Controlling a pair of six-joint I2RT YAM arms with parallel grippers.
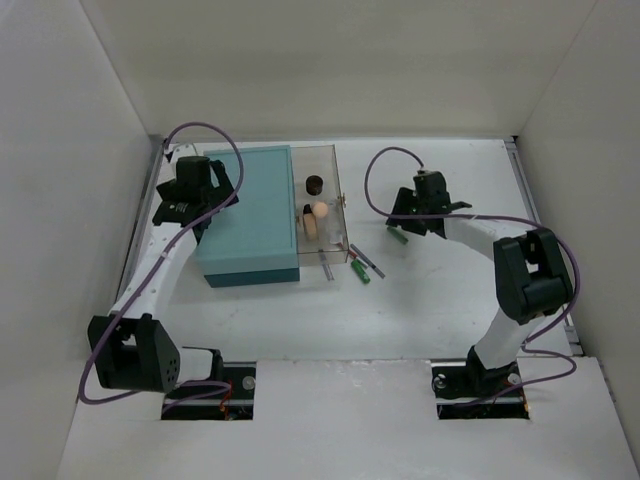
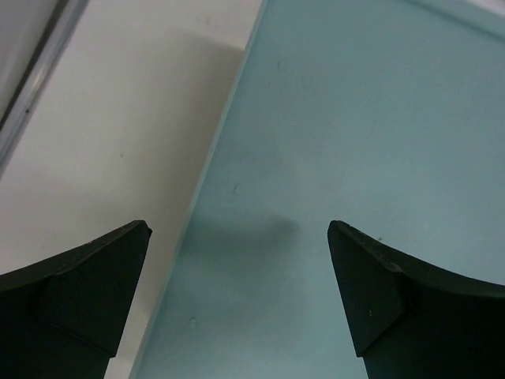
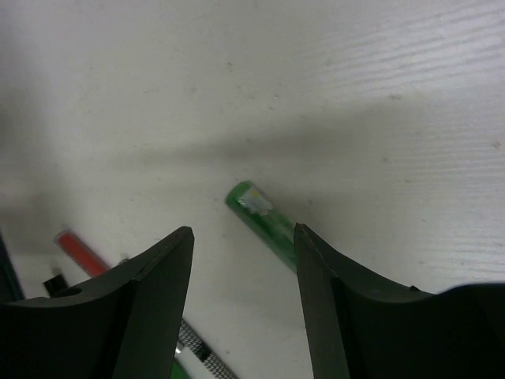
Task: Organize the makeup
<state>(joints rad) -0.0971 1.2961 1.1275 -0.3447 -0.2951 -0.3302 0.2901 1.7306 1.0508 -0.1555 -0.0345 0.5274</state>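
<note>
My left gripper (image 1: 203, 200) is open and empty over the left edge of the big teal box (image 1: 255, 215); its wrist view shows the gap (image 2: 237, 229) above the teal lid (image 2: 355, 142). My right gripper (image 1: 410, 222) is open, low over the table. A green tube (image 3: 262, 218) lies by its right finger (image 3: 347, 300), partly hidden behind it, and also shows in the top view (image 1: 398, 237). A round brown piece (image 1: 314, 183), a peach sponge (image 1: 321, 210) and a beige bottle (image 1: 309, 224) sit in a clear box (image 1: 335, 160). Pencils and another green tube (image 1: 361, 272) lie in front of it.
A red pencil (image 3: 79, 247) and a grey patterned pencil (image 3: 199, 350) lie left of my right gripper (image 3: 243, 229). White walls enclose the table on the left, back and right. Bare table (image 2: 118, 134) shows left of the teal box.
</note>
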